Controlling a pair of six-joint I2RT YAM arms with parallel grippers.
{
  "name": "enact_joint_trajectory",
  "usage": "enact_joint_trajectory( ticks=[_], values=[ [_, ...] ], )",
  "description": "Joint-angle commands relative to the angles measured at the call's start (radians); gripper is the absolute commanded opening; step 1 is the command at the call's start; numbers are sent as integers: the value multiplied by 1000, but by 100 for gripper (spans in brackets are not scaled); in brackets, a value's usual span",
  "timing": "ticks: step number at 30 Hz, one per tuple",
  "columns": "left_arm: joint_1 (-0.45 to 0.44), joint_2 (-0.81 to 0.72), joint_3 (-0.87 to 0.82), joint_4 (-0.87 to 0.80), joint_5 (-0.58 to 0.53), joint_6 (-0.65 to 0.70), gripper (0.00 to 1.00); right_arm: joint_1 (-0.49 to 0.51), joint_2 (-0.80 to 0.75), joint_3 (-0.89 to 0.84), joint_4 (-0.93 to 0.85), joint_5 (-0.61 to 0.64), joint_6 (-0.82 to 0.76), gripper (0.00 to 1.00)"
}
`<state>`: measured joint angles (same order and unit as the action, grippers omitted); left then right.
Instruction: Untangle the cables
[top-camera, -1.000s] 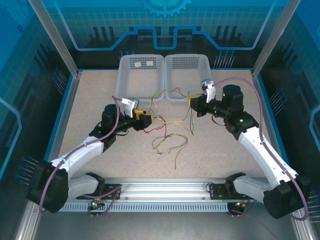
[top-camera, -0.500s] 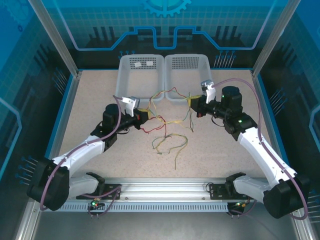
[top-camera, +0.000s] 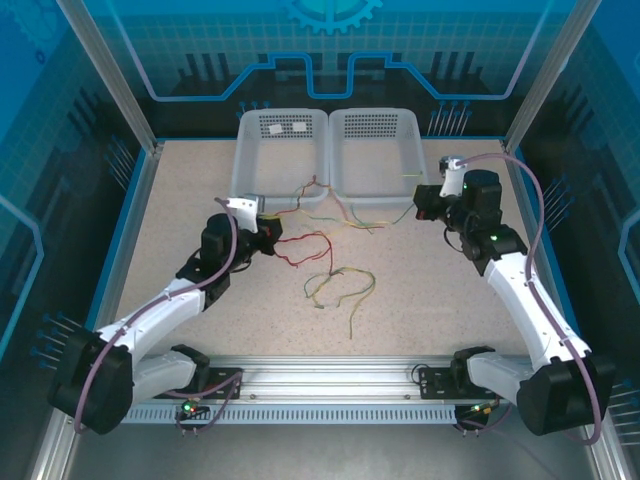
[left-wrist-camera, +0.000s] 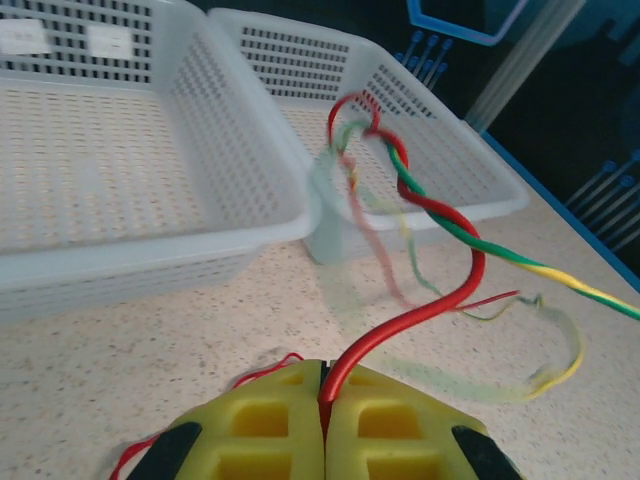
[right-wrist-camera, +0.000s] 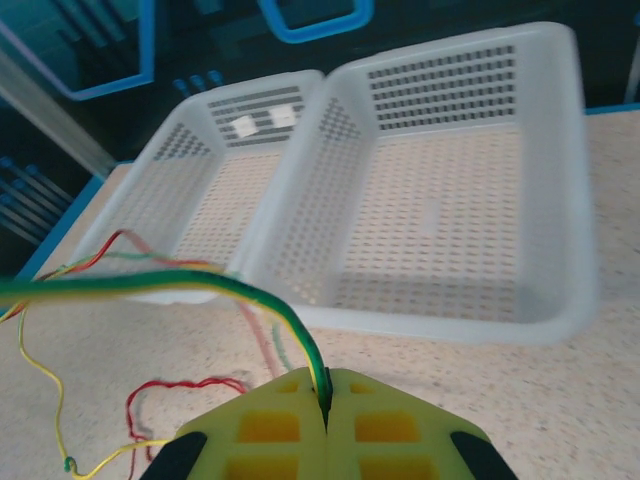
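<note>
Cables (top-camera: 335, 285) lie in a loose tangle on the bench (top-camera: 180, 200), just on the near side of the two white baskets (top-camera: 240, 160), with one red wire (left-wrist-camera: 350, 358) and one green-and-yellow wire (right-wrist-camera: 120, 287) lifted out of the heap. The main danger, as I judge it, is the twist where these two wind round each other in front of the baskets. If the arms draw apart to left and right, that twist may pull tight into a knot rather than slide free. The thin wires may also slip from the soft pads or catch on a basket's rim. The left pincer (left-wrist-camera: 322, 400) has its yellow jaws pressed together on the end of the red wire. The right pincer (right-wrist-camera: 325, 405) is likewise clamped, pinching the green-and-yellow wire, which runs off in a slack arc to the left.
</note>
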<state>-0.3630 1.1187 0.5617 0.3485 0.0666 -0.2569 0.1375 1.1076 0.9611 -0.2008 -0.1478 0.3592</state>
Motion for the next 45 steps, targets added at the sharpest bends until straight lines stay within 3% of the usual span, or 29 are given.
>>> enact_joint_trajectory(
  ticks=[1,8,17,25,31,45],
  values=[
    [43,-44,-31,3,-97,-29,0,-62,-30,7,-34,83,49,0],
    [50,-107,7,-76,-92,-1,0,-153,-52,41,-100,143,76,0],
    [73,-216,95,-126,-46,2,0,-440,-133,115,-136,116,211,0],
    [129,-246,170,-158,-97,11,0,-613,-172,192,-190,103,275,0],
    [241,-230,188,-182,-124,-1,0,-801,-206,212,-251,92,381,0],
    [646,44,280,-127,1,-180,0,-829,-227,260,-374,256,384,0]
  ],
)
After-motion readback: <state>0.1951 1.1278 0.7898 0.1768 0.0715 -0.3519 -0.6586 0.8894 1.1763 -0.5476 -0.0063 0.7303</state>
